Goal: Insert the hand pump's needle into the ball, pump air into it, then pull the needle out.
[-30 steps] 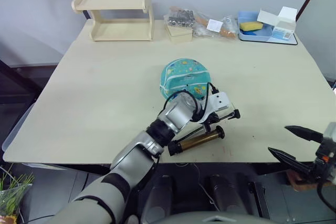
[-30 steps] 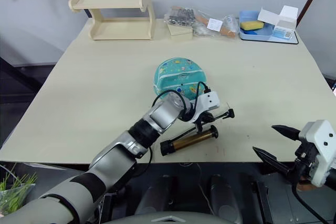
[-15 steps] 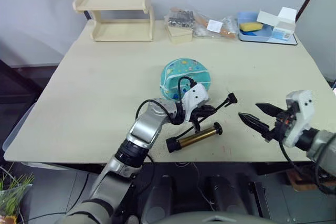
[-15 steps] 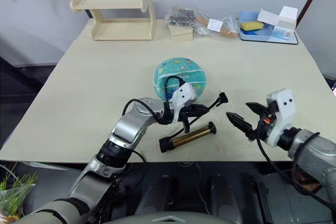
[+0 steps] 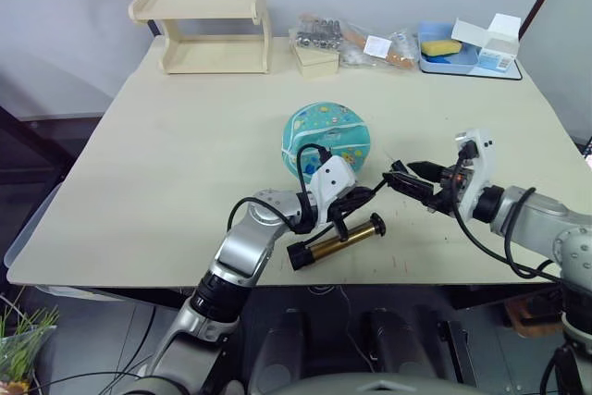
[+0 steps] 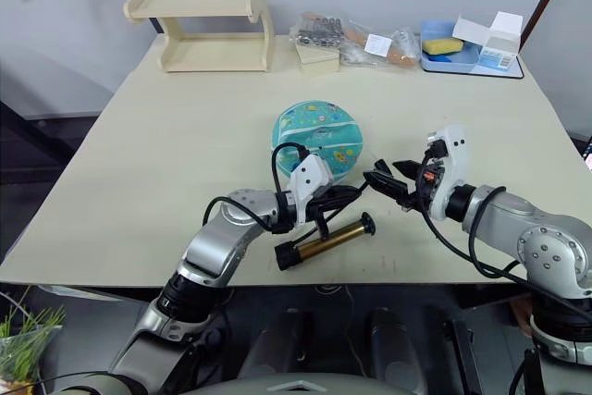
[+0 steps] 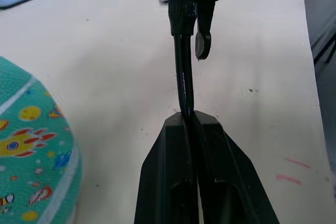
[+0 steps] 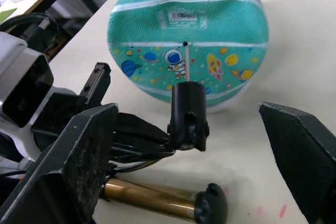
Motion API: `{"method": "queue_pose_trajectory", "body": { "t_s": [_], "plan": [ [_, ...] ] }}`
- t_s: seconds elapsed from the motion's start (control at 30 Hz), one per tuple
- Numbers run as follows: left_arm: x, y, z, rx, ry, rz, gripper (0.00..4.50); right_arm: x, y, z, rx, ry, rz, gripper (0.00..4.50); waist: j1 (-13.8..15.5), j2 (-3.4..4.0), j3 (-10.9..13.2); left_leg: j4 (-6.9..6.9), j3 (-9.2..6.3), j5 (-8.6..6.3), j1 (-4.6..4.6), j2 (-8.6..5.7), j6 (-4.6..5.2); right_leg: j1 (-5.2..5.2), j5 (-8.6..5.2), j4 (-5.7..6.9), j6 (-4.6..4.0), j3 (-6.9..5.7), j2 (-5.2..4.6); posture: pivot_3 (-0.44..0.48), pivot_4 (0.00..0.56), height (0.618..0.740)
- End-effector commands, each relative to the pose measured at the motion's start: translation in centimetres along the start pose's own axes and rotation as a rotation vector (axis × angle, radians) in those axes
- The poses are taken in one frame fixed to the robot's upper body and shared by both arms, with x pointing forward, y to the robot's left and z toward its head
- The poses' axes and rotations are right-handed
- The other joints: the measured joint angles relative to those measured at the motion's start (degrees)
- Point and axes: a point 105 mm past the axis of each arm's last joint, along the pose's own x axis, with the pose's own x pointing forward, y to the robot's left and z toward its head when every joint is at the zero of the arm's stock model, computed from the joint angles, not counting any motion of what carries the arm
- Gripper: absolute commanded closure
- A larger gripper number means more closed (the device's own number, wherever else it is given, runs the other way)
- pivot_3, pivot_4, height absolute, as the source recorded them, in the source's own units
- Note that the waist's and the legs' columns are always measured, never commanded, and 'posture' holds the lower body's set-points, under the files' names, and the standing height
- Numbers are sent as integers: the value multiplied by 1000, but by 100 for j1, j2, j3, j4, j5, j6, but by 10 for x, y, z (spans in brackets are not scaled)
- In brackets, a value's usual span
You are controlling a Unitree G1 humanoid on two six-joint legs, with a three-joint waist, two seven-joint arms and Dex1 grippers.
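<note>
The teal rubber ball [image 5: 326, 141] with cartoon prints and pale bands rests on the beige table [image 5: 166, 164], a little beyond both grippers and to the left of the gap between them. The short gold-metallic hand pump [image 5: 336, 240] with black end caps lies on the table near the front edge, just in front of the left gripper [image 5: 356, 199], its long axis running across the table from the robot's left to its right.

The left gripper has its two black fingers [image 7: 173, 171] pressed together on the thin black hose [image 7: 182, 72] of the pump, and the hose runs straight out from between them toward the right gripper [image 5: 418, 182]. The right gripper stands with its fingers wide apart, one on each side of the black end piece [image 8: 188, 115] of the hose, and it does not seem to touch it yet.

From this end piece the tiny thin metal needle [image 8: 186, 61] sticks out. In the right wrist view it points along the fingers toward the ball, but its tip appears to stop short of the rubber; whether it aims at the valve cannot be told.

So the right arm is the nearer one to the needle end. The coming move probably needs this gripper to close on the end piece and then push it along the needle's own axis, away from the robot, into the ball.
</note>
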Motion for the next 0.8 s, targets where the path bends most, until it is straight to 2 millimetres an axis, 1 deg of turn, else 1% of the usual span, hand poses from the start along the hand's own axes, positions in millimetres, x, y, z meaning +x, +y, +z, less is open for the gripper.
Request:
{"method": "queue_pose_trajectory", "body": {
  "t_s": [0.03, 0.1, 0.23, 0.8],
  "plan": [
    [-5, -1, 14, 23, -57, 15, 4500, 1, 9, 10, -21, -25, 53, 1737, -5, 0, 0, 0, 0, 0, 0, 0, 0, 0, -1, 0, 1, 0, 0, 0, 150, 740],
    [-5, -1, 14, 20, -57, 19, 4500, 2, 10, 10, -24, -25, 57, 2693, -5, 0, 0, 0, 0, 0, -1, 1, 0, 0, -1, 0, 3, 0, 1, 0, 150, 740],
    [-6, 1, 14, 13, -61, 29, 4500, 4, 12, 13, -26, -41, 68, 2693, -5, 0, 0, 0, 1, 0, -1, 0, 0, 0, -3, -1, 6, 1, 0, 0, 150, 740],
    [-6, 2, 17, 12, -65, 27, 4500, 6, 13, 13, -17, -72, 60, 2693, -7, 0, 0, 0, 1, -1, -3, 0, 1, -1, -5, -4, 8, 1, 0, 0, 150, 740]
  ]
}}
